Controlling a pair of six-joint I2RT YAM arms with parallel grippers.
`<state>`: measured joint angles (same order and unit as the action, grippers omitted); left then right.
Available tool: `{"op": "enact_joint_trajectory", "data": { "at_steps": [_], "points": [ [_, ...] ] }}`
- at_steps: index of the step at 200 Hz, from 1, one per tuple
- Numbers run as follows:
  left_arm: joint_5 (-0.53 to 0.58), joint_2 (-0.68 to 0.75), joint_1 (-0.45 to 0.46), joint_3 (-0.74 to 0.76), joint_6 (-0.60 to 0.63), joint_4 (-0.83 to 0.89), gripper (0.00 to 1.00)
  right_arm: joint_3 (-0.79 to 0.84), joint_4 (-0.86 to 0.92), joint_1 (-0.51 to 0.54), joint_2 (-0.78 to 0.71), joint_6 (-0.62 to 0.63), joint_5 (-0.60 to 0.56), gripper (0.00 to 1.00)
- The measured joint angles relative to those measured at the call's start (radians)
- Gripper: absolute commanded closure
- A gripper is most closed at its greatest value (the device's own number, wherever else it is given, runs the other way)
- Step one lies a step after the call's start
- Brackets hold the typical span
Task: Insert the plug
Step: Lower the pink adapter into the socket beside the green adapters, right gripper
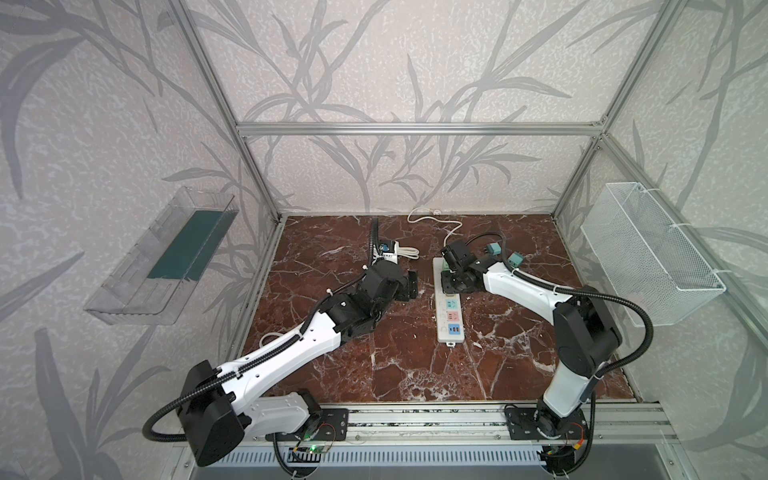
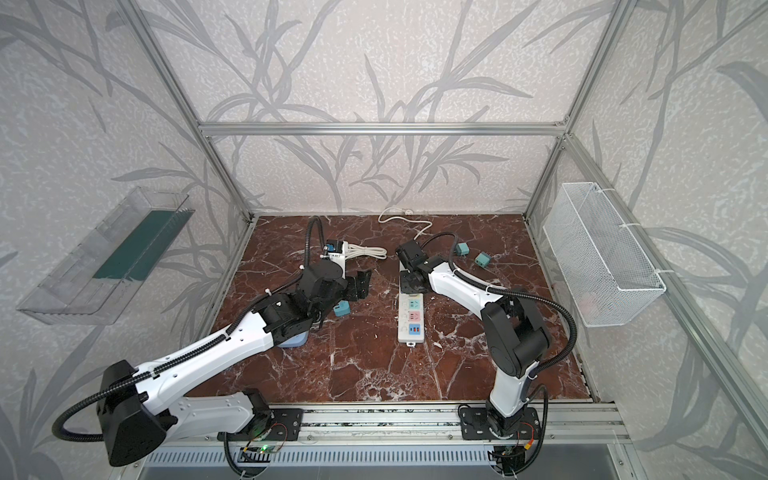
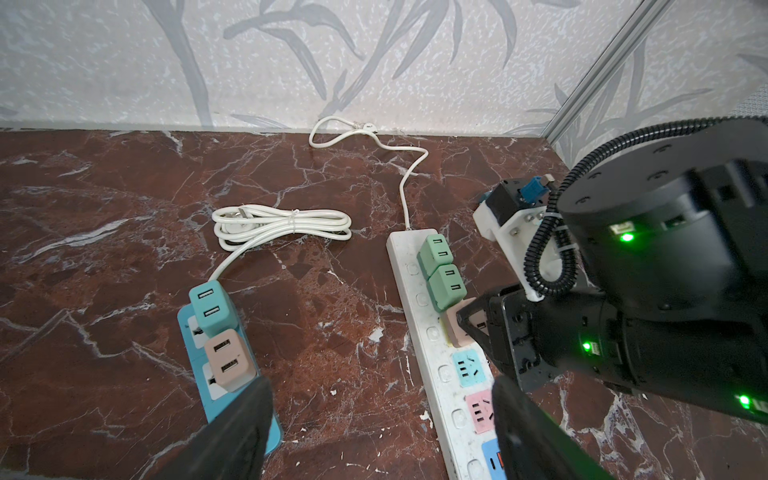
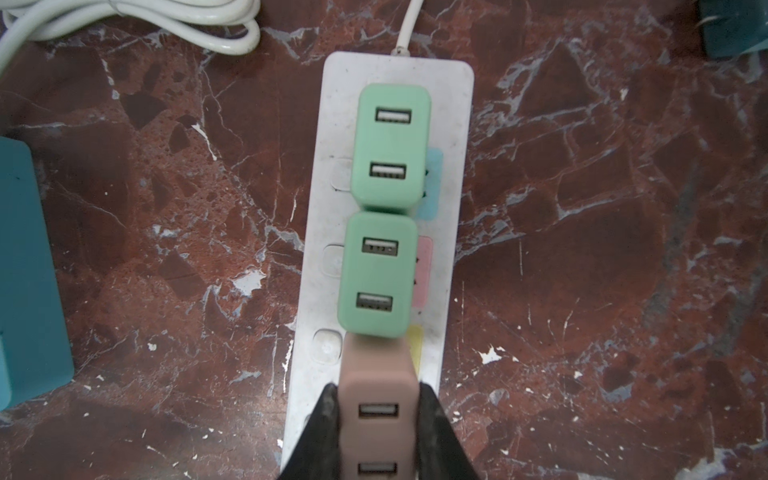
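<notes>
Table [image 4: 582,249] is showing you a polished marble look, red-brown with white veins, glossy. White strip [image 4: 453,124] is reading as smooth plastic, scuffed and speckled, dull. Green plugs [image 4: 390,145] and pink plug [image 4: 376,374] are looking like matt, smooth plastic; you are seeing bare metal in their USB ports. Blue strip [image 3: 185,328] is looking like smooth plastic. Cord [image 3: 286,222] is shining slightly, with a smooth white sheath. Frame [image 1: 415,129] is reading as brushed aluminium. Basket [image 1: 648,249] is showing white-coated wire mesh. Tray [image 1: 137,282] is showing clear, glossy plastic. Walls [image 1: 415,62] are looking rough and grained, like paper. Arm shells [image 1: 286,357] are gleaming white plastic; conduit [image 1: 640,328] is showing ribbed black plastic.
</notes>
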<state>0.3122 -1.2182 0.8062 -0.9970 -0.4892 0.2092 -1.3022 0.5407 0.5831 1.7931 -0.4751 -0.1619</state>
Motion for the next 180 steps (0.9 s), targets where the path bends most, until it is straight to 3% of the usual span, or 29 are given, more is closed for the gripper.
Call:
{"op": "enact_joint_trajectory", "data": {
  "at_steps": [180],
  "points": [
    [-0.002, 0.021, -0.012, 0.019, 0.001, -0.018, 0.18, -0.061, 0.043, 0.047, 0.081, -0.076, -0.095, 1.00]
  ]
}}
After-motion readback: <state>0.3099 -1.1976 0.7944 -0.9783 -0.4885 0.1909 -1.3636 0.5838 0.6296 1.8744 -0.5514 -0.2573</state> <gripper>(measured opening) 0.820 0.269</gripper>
